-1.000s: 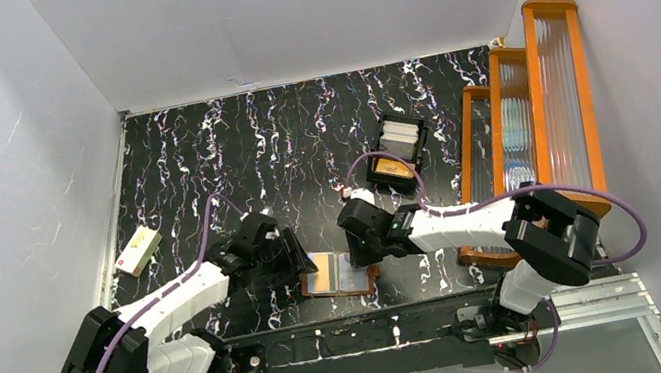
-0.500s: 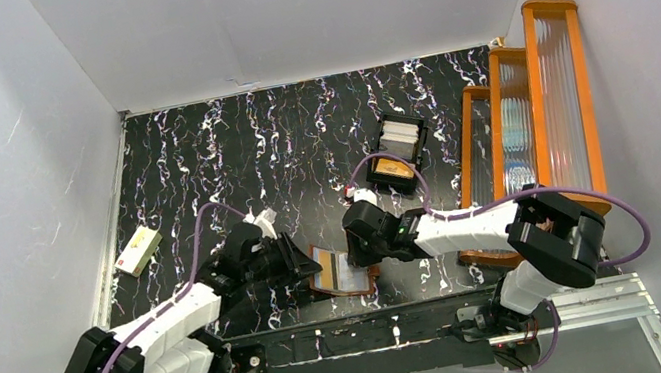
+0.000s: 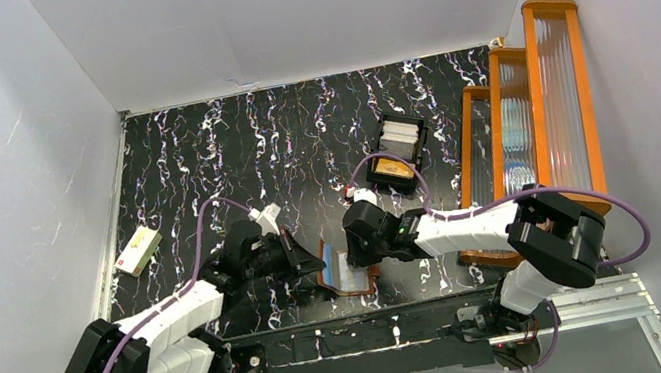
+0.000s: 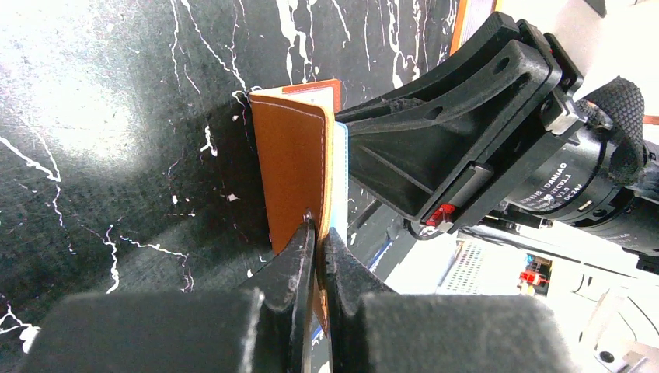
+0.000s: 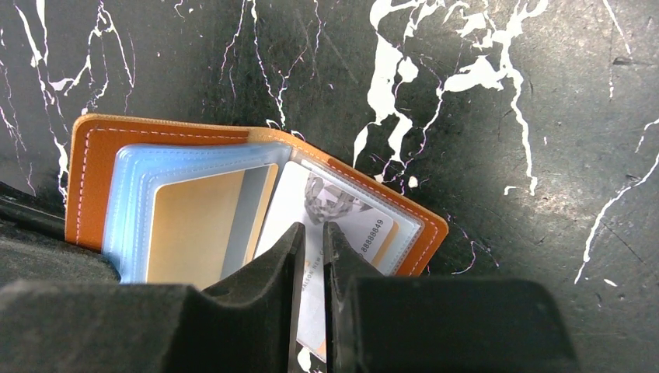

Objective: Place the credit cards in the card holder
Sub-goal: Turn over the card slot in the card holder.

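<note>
Presently the left tool [image 4: 319,233] pinches the raised flap of the card holder [image 5: 93,155], which sits half-open on the bench [image 5: 505,155]. The right tool [image 5: 312,241], fingers nearly together, rests on a white credit card [image 5: 350,225] inside the holder; whether it grips cannot be told. The card is probably thin, stiff and slippery, best taken by its edge.

A: Top view: high, behind the arm bases, facing down over the black white-veined tabletop [image 3: 297,131]. Distant.
B: Wrist views: close. Each sights past its own tool, left gripper [image 4: 317,233] and right gripper [image 5: 312,233], onto the reddish-brown leather folding wallet [image 4: 291,171] at the tips. All three views share it.
</note>
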You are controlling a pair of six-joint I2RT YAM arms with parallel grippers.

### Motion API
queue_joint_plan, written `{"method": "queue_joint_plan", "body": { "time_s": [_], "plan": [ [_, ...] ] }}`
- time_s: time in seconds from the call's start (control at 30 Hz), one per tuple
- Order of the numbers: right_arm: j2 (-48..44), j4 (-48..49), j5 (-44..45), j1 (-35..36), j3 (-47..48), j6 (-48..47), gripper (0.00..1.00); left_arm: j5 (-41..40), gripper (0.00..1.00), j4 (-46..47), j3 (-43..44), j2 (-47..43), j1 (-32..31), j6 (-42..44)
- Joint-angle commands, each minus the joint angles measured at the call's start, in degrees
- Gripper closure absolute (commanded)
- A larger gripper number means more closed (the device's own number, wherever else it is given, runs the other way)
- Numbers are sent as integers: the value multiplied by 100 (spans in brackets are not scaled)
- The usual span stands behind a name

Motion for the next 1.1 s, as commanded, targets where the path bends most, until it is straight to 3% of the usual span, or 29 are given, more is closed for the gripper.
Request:
{"method": "queue_joint_plan", "body": {
  "time_s": [0.0, 0.3, 0.53, 0.83, 1.07],
  "plan": [
    [94, -289, -10, -20, -212, -50, 76, 31, 100, 128, -23, 69, 8, 120],
    [124, 99, -185, -20, -122, -88, 65, -301, 100, -496, 355, -11, -134, 438],
    [219, -35, -244, -20, 197, -285, 64, -1629, 100, -1848, 1281, 368, -925, 795],
    [-706, -1217, 440, -24, 525, -141, 53, -3211, 100, -4229, 2755, 360, -1328, 803],
    [-1548, -1324, 724, -25, 707, -57, 44, -3624, 100, -4853, 3346, 798, -1479, 613]
  ]
}}
